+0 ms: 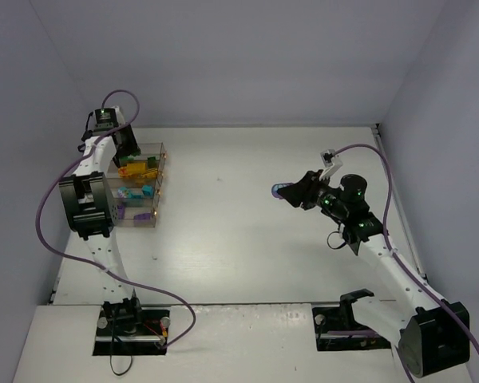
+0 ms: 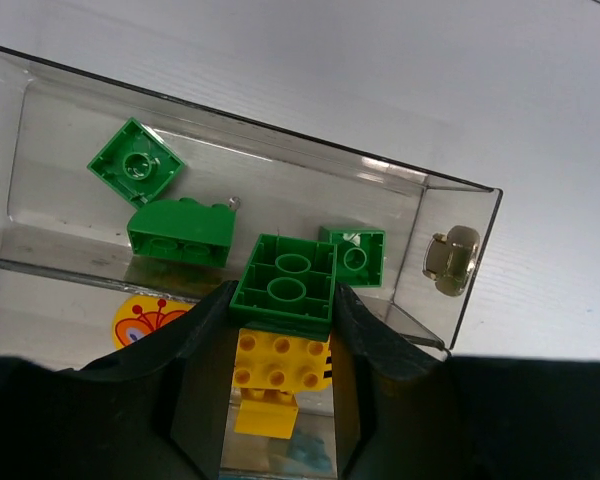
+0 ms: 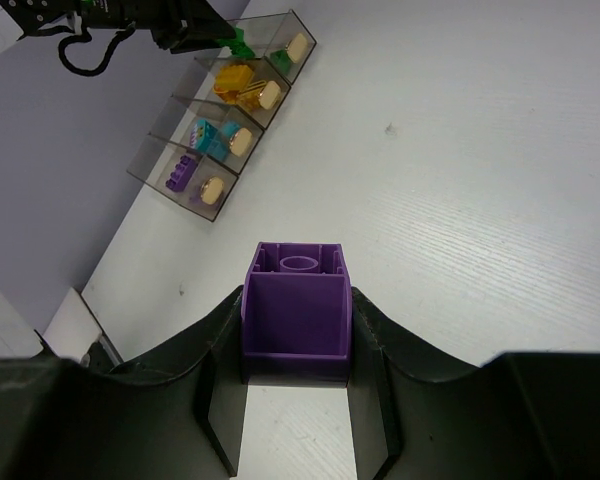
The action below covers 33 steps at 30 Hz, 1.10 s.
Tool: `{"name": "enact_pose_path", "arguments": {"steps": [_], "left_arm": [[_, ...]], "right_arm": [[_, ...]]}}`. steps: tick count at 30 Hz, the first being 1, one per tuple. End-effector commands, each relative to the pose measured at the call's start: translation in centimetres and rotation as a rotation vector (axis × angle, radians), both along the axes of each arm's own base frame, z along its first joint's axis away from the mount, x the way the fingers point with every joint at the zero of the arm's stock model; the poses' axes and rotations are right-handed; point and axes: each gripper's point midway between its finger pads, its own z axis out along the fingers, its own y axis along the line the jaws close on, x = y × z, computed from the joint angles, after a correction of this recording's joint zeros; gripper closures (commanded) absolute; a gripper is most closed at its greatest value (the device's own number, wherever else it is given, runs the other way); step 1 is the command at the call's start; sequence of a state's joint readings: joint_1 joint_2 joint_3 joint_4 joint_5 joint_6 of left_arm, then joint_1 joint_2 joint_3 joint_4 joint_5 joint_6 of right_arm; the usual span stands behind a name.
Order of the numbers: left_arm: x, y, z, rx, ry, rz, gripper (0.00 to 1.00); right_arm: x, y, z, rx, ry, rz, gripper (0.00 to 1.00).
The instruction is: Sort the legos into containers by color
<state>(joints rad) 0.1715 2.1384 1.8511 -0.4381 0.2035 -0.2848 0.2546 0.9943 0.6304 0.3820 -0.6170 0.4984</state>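
We see a matte white desk (image 1: 247,199) carrying the containers (image 1: 163,179), a glossy clear-plastic row of four box-shaped compartments, its long axis running away from the arm bases. Over the containers' far end the left pincer (image 2: 285,305) is clamped narrowly on a square green brick (image 2: 285,285), hollow underside facing the wrist. Well right of the containers, the right pincer (image 3: 298,300) squeezes a blocky purple brick (image 3: 298,320), its ringed underside pointing forward
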Motion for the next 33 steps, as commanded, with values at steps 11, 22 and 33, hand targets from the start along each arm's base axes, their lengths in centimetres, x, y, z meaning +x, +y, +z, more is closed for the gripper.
{"name": "enact_pose_path", "arguments": {"steps": [11, 22, 33], "left_arm": [[0.6, 0.3, 8.1, 0.039, -0.162, 0.0, 0.58], [-1.8, -3.2, 12.3, -0.062, -0.24, -0.073, 0.47], [-14.8, -26.7, 18.2, -0.5, -0.403, -0.739, 0.47]], "right_arm": [[1.2, 0.5, 1.8, -0.001, -0.078, 0.032, 1.0], [1.3, 1.4, 2.9, 0.02, -0.113, 0.093, 1.0], [0.1, 3.2, 5.2, 0.103, -0.193, 0.238, 1.0]]}}
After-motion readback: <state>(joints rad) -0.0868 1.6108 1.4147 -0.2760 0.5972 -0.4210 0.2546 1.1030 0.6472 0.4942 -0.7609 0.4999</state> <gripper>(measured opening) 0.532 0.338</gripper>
